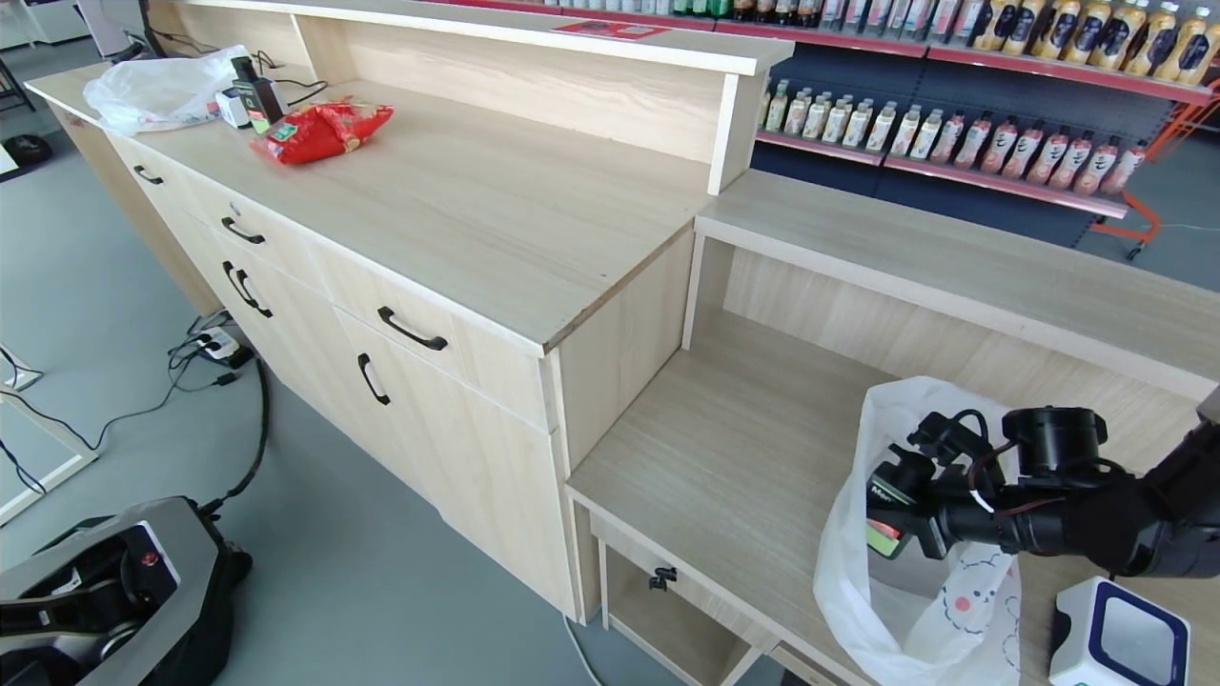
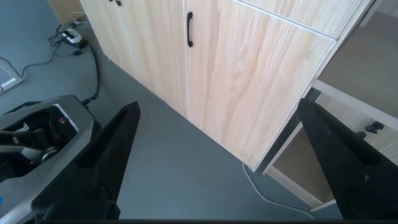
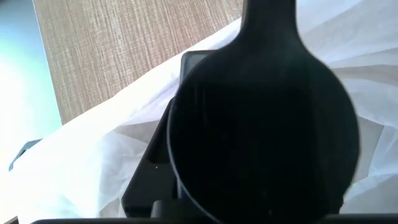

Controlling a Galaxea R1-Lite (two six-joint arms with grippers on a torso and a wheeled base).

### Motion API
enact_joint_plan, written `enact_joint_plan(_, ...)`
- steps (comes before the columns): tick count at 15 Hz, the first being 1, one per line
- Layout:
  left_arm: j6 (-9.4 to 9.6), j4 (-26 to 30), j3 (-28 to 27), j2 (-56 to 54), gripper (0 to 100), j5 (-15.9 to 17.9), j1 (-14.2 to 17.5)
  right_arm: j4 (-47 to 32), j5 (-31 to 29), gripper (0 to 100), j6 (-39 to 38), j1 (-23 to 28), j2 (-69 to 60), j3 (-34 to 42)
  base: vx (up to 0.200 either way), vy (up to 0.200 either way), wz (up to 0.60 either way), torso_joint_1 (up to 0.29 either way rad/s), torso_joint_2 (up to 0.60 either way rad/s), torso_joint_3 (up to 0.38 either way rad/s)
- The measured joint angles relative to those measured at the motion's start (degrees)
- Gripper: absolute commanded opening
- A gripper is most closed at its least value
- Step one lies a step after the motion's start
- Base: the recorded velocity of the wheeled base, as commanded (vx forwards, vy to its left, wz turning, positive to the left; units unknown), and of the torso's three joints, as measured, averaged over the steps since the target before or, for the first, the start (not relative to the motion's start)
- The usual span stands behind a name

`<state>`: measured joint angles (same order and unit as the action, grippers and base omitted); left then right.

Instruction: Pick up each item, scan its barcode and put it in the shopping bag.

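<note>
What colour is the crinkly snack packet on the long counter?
The crinkly plastic snack packet is red with a green patch; head view.

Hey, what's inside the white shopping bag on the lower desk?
The right gripper sits in the shopping bag's mouth holding an item with a red and green label. The white plastic and the arm cover the bottom, so anything else inside is hidden.

Left gripper (image 2: 219, 107): aimed slightly downward, both dark fingers (image 2: 106, 162) spread wide apart; right arm (image 1: 1096, 519): stretched in low from the right, wrist roughly level; right gripper (image 1: 891, 519): pointing leftward.
</note>
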<state>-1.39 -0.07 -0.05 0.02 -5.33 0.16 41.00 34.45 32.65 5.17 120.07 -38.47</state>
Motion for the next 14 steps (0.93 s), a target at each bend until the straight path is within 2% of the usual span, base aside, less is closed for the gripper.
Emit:
enact_joint_plan(1,0.00,0.00,0.00,0.00,100,0.02,0.00,0.02,0.04,0,0.17,0.04,0.22,0.17,0.000,0.000,0.00,0.000,0.00,0.000)
enact_joint_plan(2,0.00,0.00,0.00,0.00,100,0.02,0.00,0.02,0.06,100,0.20,0.06,0.37,0.30,0.000,0.000,0.00,0.000,0.00,0.000)
enact_joint_plan(9,0.00,0.00,-0.05,0.00,100,0.02,0.00,-0.24,0.17,100,0.06,0.04,-0.90,-0.16,0.000,0.000,0.00,0.000,0.00,0.000)
enact_joint_plan(12,0.00,0.00,-0.05,0.00,100,0.02,0.05,-1.62,0.15,100,-1.96,-0.35,-7.00,-3.00,0.000,0.000,0.00,0.000,0.00,0.000)
enact_joint_plan(14,0.00,0.00,-0.05,0.00,100,0.00,0.02,-5.50,0.00,100,-3.67,-0.44,-14.49,-4.83,0.000,0.000,0.00,0.000,0.00,0.000)
